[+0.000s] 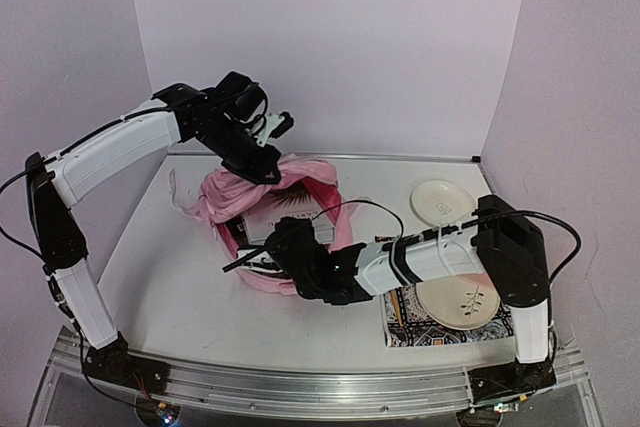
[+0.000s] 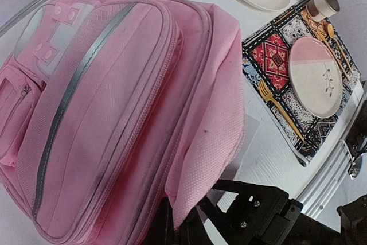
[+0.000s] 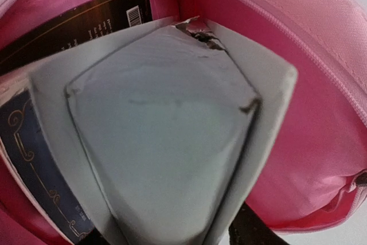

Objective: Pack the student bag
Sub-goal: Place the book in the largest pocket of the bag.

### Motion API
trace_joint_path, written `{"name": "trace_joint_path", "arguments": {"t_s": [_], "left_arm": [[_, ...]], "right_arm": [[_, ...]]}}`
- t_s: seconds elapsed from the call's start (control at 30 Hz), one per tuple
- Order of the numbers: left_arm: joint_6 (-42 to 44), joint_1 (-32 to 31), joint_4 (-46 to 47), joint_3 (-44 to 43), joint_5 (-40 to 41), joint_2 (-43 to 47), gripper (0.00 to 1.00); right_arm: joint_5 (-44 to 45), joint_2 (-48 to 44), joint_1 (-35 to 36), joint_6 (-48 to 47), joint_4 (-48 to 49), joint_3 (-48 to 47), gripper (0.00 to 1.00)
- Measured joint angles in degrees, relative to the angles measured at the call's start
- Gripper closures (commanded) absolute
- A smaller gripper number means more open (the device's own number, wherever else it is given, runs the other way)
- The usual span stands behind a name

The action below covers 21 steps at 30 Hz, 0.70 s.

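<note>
Right hand, bag with apparent books

Showing coarse matt woven cloth on the student bag, gleaming as smooth glazed ceramic on the pink-white plate, looking dull, papery on the grey envelope.

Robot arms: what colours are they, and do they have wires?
Both the left arm and the right arm have smooth white shells with chunky black joints between them. Thin black cables loop alongside each arm.
</note>
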<state>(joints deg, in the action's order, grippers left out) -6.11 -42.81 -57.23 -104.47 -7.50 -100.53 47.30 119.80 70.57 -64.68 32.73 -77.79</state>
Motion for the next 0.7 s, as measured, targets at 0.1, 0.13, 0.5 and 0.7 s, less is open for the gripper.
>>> {"name": "trace_joint_path", "arguments": {"t_s": [0.1, 0.13, 0.5, 0.7], "left_arm": [[0.0, 0.0, 0.1, 0.2, 0.0, 0.0, 1.00], [0.0, 0.0, 0.1, 0.3, 0.0, 0.0, 1.00], [0.1, -0.4, 1.0, 2.9, 0.0, 0.0, 1.00], [0.0, -0.6, 4.0, 9.0, -0.9, 1.1, 1.00]], "right_arm": [[-1.9, -0.2, 0.1, 4.2, -5.5, -1.0, 0.22], [-3.0, -0.5, 0.1, 6.0, -8.1, -1.3, 0.21], [-18.7, -8.8, 0.6, 24.8, -34.3, -7.8, 0.11], [-28.6, -14.0, 0.2, 34.4, -42.8, -8.6, 0.12]]}}
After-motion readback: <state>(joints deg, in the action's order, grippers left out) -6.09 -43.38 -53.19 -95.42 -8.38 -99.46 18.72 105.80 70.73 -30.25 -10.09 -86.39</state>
